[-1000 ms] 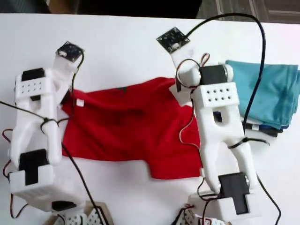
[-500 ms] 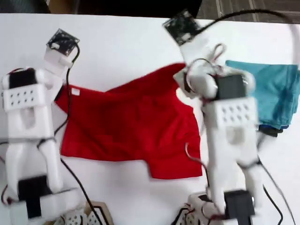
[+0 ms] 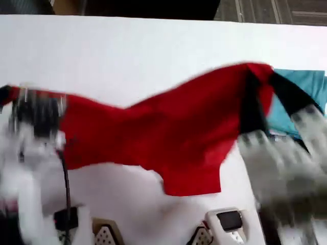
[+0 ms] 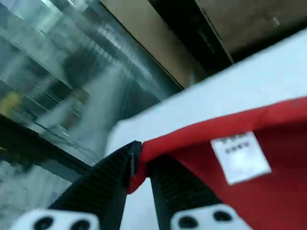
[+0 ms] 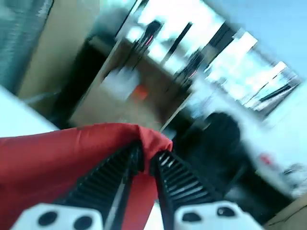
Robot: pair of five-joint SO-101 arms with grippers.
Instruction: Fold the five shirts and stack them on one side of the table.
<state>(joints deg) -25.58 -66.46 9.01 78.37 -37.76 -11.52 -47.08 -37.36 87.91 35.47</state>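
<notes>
A red shirt (image 3: 168, 130) hangs stretched above the white table (image 3: 127, 56) between both arms. My left gripper (image 4: 139, 163) is shut on one upper corner of the red shirt (image 4: 249, 158), close to its white label (image 4: 240, 155). My right gripper (image 5: 146, 160) is shut on the other upper corner of the red shirt (image 5: 53, 155). In the high view the left arm (image 3: 36, 132) is at the left edge and the right arm (image 3: 286, 158) at the right, both blurred. The shirt's lower hem droops toward the table's front.
A teal folded shirt (image 3: 306, 97) lies at the table's right edge, partly behind the right arm and the red cloth. The arm bases (image 3: 225, 224) stand at the front edge. The white tabletop stretches bare across the back.
Both arms have lifted the red shirt off the table and spread apart, so the cloth now hangs stretched in the air instead of lying flat.
</notes>
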